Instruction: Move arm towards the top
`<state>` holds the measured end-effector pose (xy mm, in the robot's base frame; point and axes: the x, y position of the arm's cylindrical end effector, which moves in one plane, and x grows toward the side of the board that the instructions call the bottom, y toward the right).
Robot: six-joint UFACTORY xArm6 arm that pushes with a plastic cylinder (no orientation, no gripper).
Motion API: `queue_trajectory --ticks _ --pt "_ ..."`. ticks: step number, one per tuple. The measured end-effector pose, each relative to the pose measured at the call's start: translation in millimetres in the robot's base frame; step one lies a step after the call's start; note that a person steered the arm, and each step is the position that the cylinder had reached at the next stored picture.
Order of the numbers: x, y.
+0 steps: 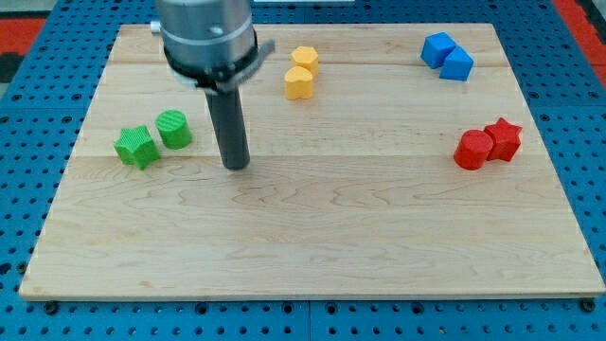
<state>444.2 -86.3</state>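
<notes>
I see a wooden board [312,237] on a blue pegboard [28,114], carrying paired blocks: green [137,147], yellow [299,83], blue [437,48], red [472,150].

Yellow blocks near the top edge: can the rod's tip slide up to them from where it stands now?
Probably yes. My tip stands on bare board, below and to the view's left of the two yellow blocks. No block lies between them; the green cylinder and green star sit off to the view's left.
</notes>
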Motion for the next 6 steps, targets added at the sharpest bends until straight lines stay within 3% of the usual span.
queue_trajectory --ticks 1,3,4,5,6 --pt "0.0 0.0" --pt "-110.0 -48.6" --pt "-125.9 -42.6" --pt "-185.6 9.2" --pt "-200.5 23.3"
